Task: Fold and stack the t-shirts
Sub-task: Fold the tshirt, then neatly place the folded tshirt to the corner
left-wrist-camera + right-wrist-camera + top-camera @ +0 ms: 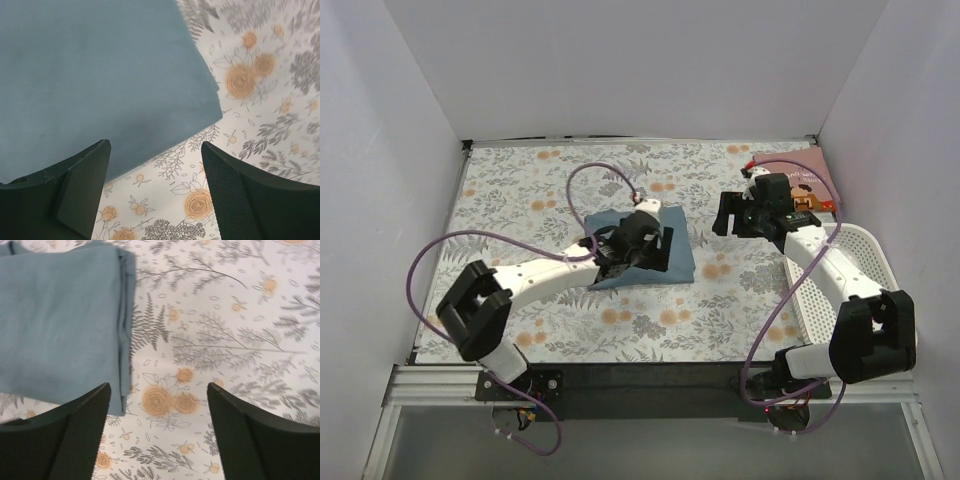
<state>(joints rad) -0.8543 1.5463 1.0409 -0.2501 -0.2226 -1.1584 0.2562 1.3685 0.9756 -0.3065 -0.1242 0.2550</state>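
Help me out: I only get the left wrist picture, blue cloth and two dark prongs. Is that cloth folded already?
Observer: Yes. From above, the teal t-shirt is a neat folded rectangle in the middle of the floral cloth.
Operator: Any other shirt around?
Observer: A pink t-shirt lies at the far right corner.
Operator: And the other hand?
Observer: The right hand is open and empty, over the floral cloth beside the teal t-shirt's edge.
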